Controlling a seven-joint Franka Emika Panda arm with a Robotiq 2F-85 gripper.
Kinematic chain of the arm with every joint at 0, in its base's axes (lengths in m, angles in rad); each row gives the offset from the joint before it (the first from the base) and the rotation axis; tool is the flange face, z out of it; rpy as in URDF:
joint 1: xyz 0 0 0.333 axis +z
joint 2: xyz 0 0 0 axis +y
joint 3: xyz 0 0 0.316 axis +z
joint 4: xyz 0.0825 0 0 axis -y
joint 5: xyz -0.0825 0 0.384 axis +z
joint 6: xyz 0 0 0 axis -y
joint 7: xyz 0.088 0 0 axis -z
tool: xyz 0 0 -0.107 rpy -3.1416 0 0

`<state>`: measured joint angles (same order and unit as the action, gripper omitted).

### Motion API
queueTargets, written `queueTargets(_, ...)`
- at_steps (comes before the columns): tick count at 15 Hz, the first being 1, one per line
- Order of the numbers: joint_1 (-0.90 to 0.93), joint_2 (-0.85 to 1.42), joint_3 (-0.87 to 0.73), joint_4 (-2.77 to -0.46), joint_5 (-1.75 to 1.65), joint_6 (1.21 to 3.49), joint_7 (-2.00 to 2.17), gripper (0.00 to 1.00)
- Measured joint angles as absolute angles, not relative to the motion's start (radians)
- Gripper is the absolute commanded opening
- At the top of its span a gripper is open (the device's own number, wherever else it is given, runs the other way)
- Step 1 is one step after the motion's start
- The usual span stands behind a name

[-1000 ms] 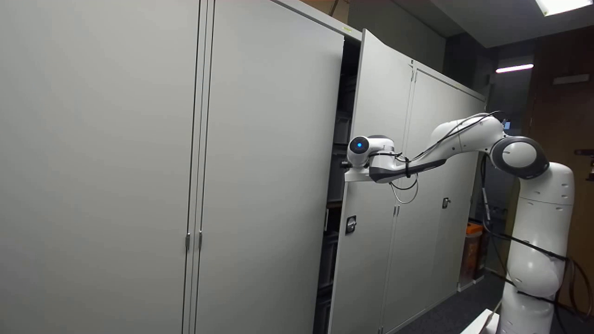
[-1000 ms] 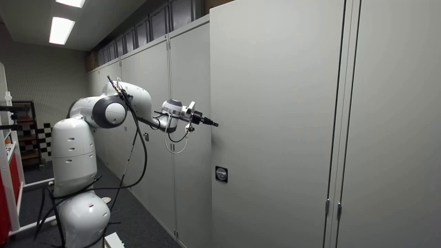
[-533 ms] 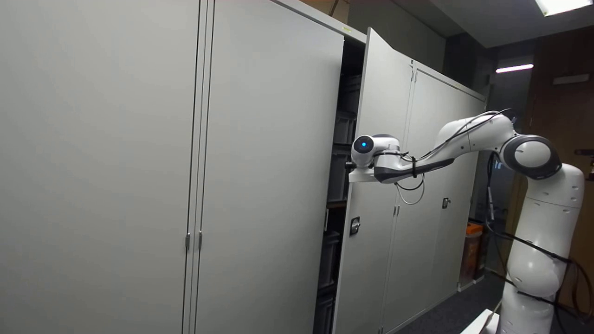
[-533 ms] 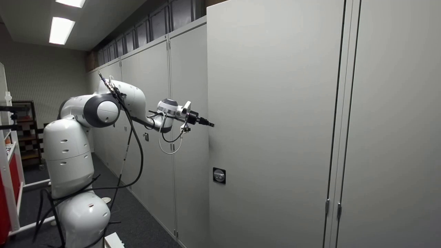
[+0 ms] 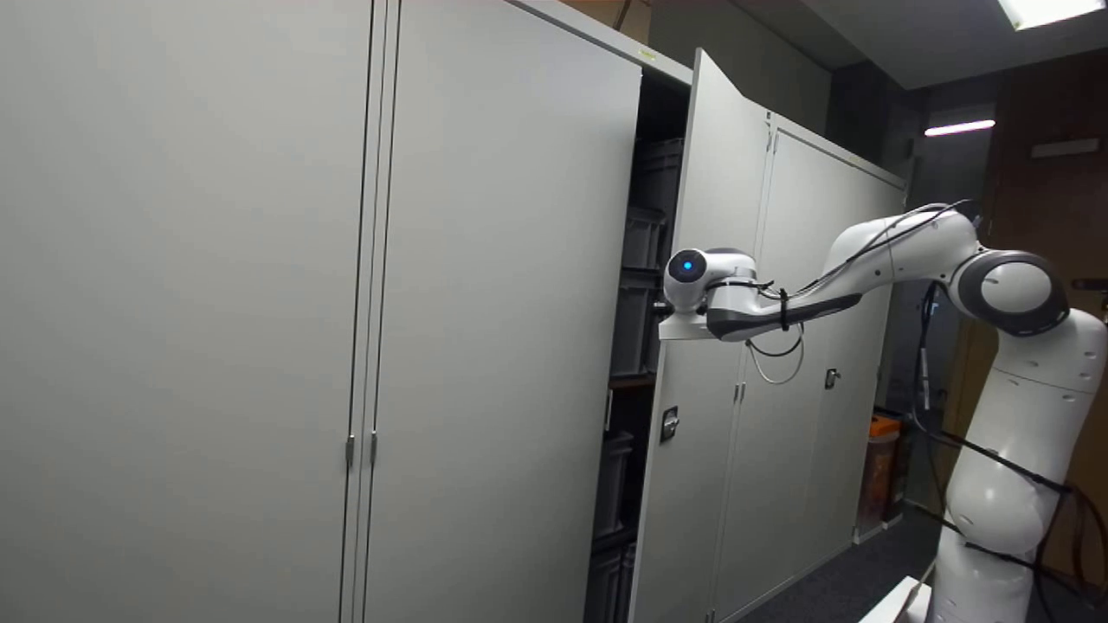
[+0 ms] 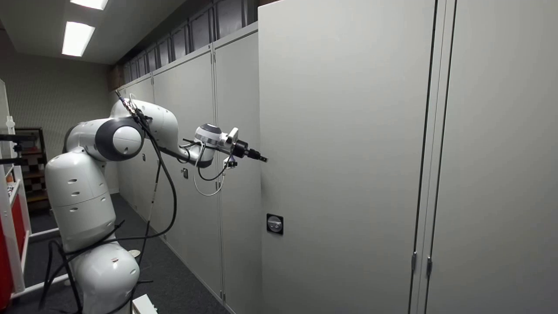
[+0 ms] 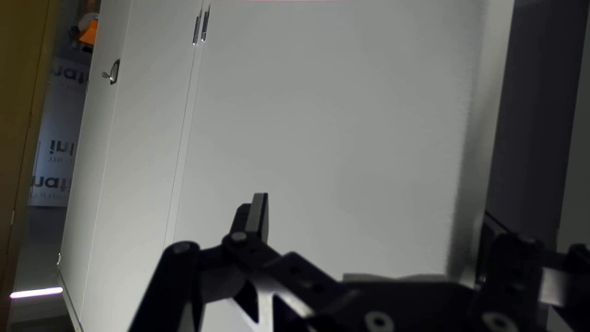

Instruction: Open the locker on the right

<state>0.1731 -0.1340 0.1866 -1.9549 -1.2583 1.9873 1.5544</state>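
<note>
Locker door (image 6: 344,157) has swung wider, between fingers (image 7: 256,215).

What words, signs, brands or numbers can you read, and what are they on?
None can be read for certain.
Flat pale bluish panel in the wrist view: big dark letters, but cut off and unclear.
Little yellow sticker along the top of the tall grey metal locker: too small to read.
Tiny reddish mark on the white robot arm: too small.

Tall grey locker (image 6: 340,144), black-framed latch (image 6: 274,224), door (image 5: 703,385) ajar
</note>
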Motion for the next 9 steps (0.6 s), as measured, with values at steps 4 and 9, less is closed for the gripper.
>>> queueTargets(4,0.173,-0.171,0.191,-1.991,-1.244,1.975,1.551,1.0)
queueTargets(9,0.173,-0.222,0.198,-2.037,-1.218,1.95,1.54,1.0)
